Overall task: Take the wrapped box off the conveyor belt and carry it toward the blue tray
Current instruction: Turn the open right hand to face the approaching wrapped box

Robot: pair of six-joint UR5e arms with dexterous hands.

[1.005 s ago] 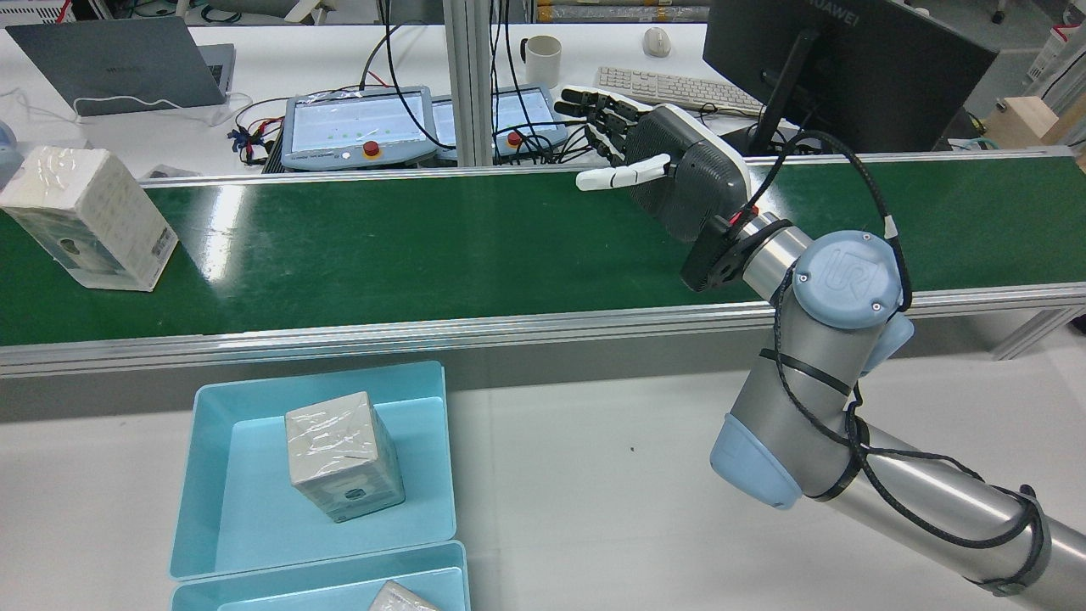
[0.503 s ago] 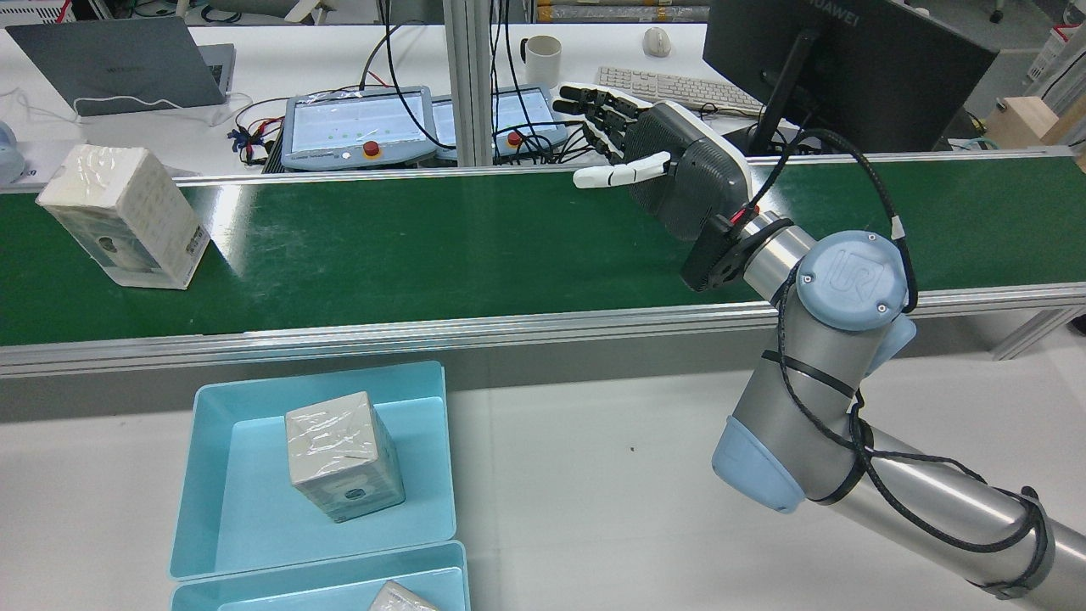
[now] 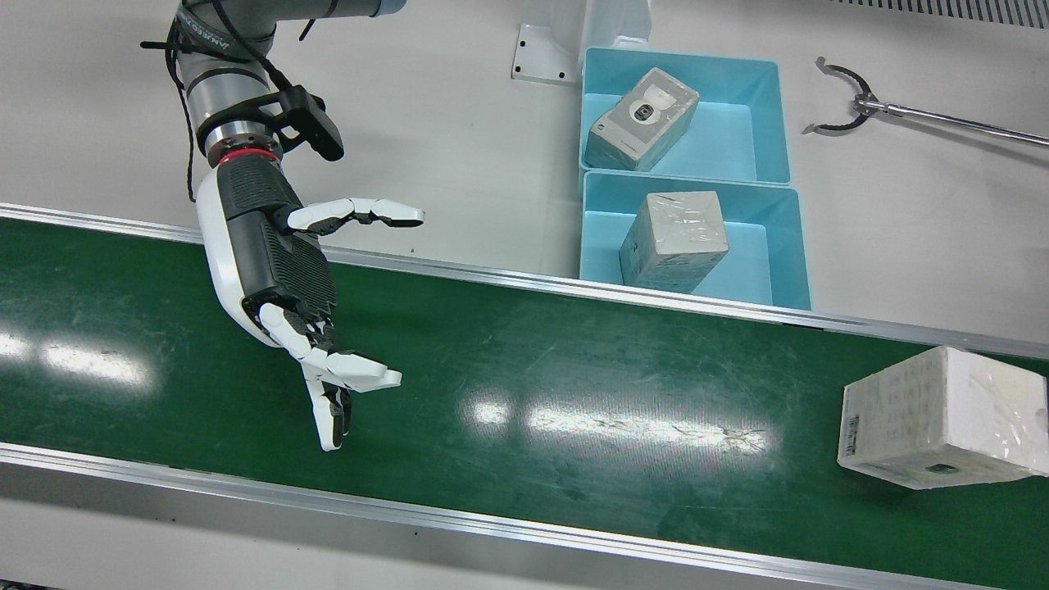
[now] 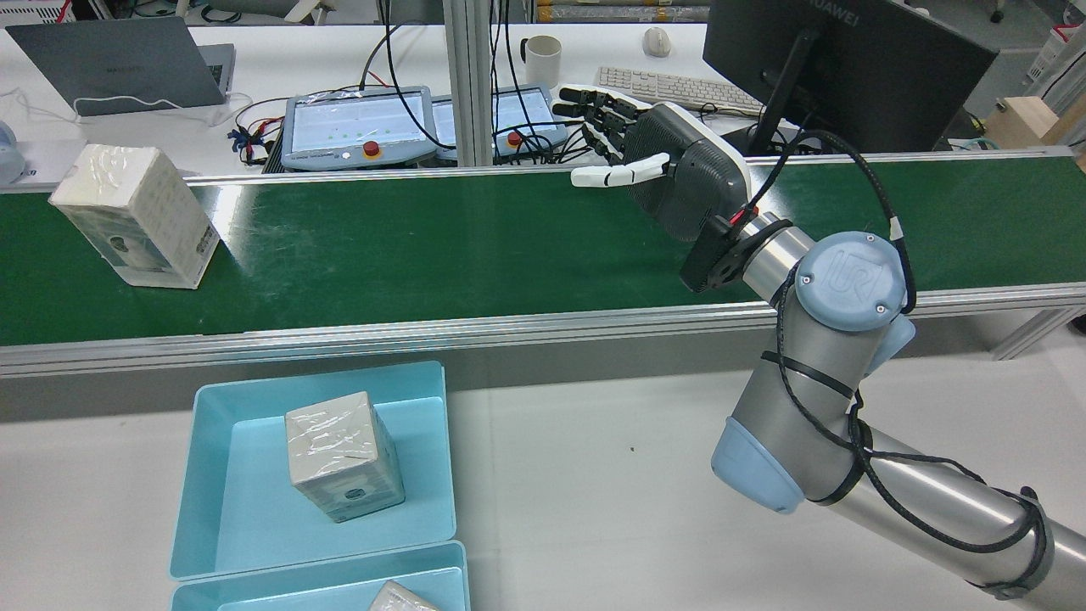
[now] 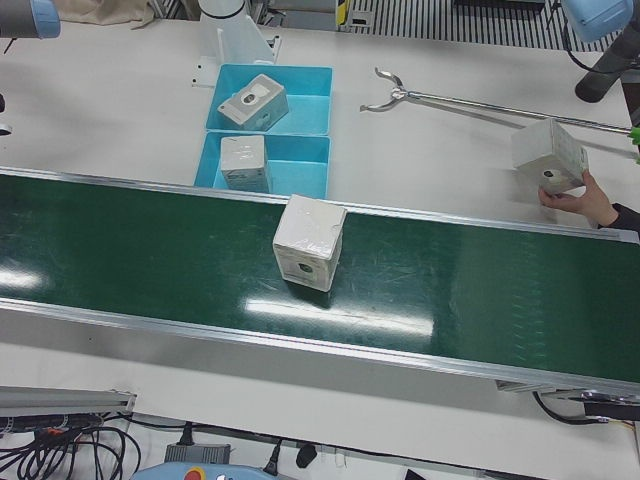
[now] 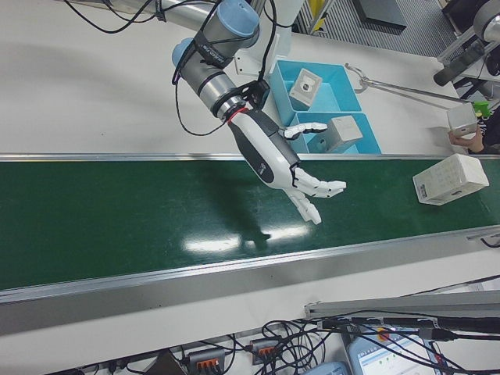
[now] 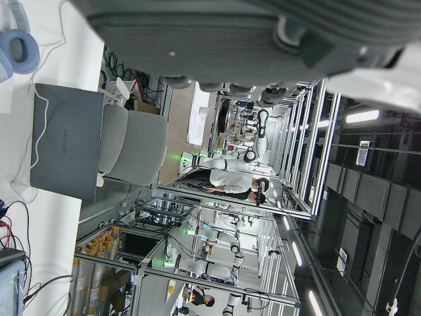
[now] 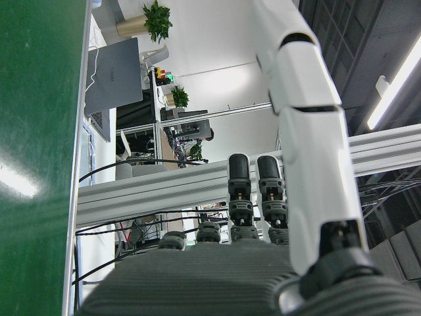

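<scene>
Wrapped box (image 3: 942, 418) upright on conveyor belt (image 3: 524, 393), well apart from right hand (image 3: 283, 279). Hand hovers over belt, fingers (image 3: 344, 373) spread, empty. Left hand open, empty.

White desk (image 4: 297, 59); laptop (image 4: 119, 64); monitor (image 4: 848, 68)

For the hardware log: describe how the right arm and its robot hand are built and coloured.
The right arm is a silver tube with pale blue joint caps, one stamped with a UR logo. A black cable, strapped on with black ties, loops along it to the wrist, where a red ring sits. The right robot hand has a white shell, a dark grey ribbed panel, and white fingers with black joints.
</scene>
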